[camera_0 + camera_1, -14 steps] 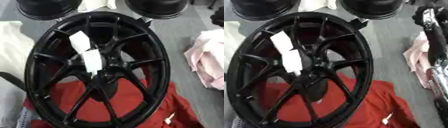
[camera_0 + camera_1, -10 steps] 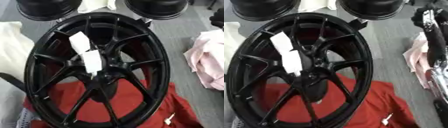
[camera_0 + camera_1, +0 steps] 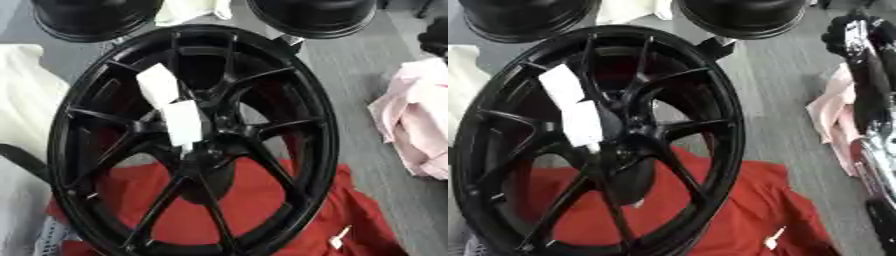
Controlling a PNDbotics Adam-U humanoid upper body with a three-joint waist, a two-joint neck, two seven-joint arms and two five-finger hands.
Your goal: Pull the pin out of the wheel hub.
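**Wheel waiting, pin not yet pulled**

Cloth in red [image 3: 289, 210] lies nearest on the grey floor [image 3: 350, 75], spread under the lower part of a large black wheel [image 3: 197, 135], probably as padding. The wheel faces the camera, spokes running in to a dark hub [image 3: 210, 145] near its middle. Two white tags [image 3: 171, 107] hang over the spokes just above the hub. No pin can be made out there; it is hidden or too dark to tell. White fabric [image 3: 22, 95] lies to the left, pink fabric [image 3: 416, 125] to the right. In the right eye view the robot's right arm [image 3: 868, 100] runs along the right edge; its hand's fingers cannot be told. The left hand shows nowhere. Farthest, two more black rims [image 3: 92, 17] sit behind.
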